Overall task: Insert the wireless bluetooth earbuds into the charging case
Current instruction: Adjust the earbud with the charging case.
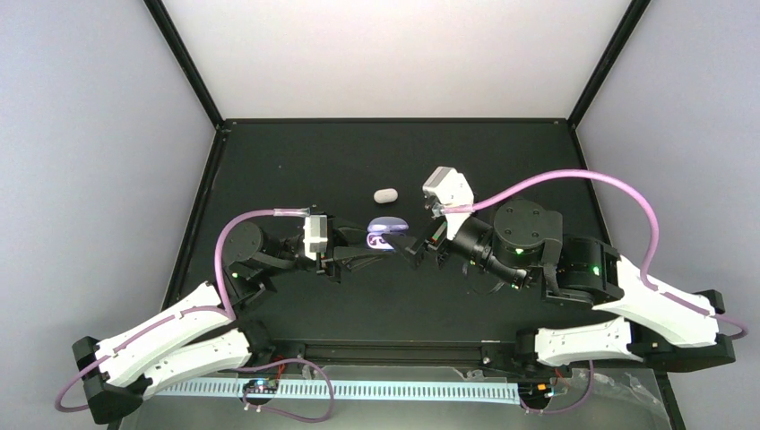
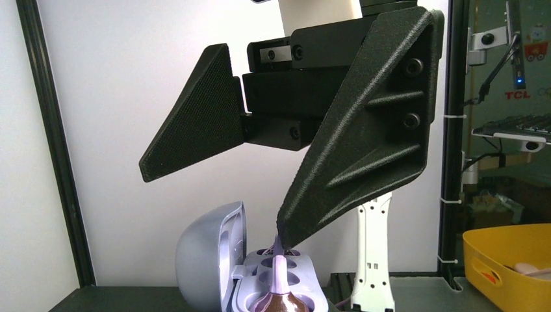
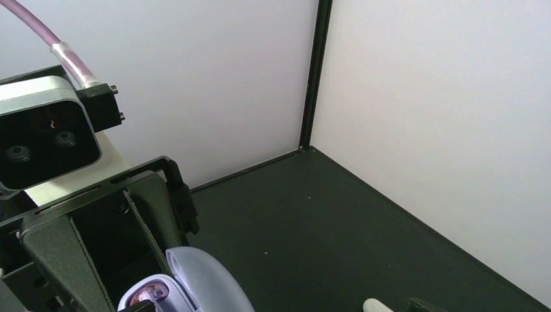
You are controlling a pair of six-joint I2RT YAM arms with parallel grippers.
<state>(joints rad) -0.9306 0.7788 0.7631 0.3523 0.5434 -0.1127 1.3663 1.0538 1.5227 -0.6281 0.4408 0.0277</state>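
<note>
The purple charging case (image 1: 385, 235) stands open mid-table, lid (image 2: 208, 260) up. One purple earbud (image 2: 281, 286) sits in its near slot, stem up. A second purple earbud (image 2: 278, 246) is at the far slot, right under one fingertip (image 2: 289, 227) of my right gripper (image 1: 419, 249), whose jaws stand wide apart. My left gripper (image 1: 358, 255) reaches the case from the left. In the right wrist view its fingers (image 3: 62, 260) flank the case (image 3: 195, 286), and contact is hidden. The white earbuds are out of view.
A closed white case (image 1: 385, 194) lies behind the purple one and also shows in the right wrist view (image 3: 373, 304). The cell's walls and black posts (image 3: 315, 71) stand behind the table. A yellow bin (image 2: 507, 266) sits outside the cell.
</note>
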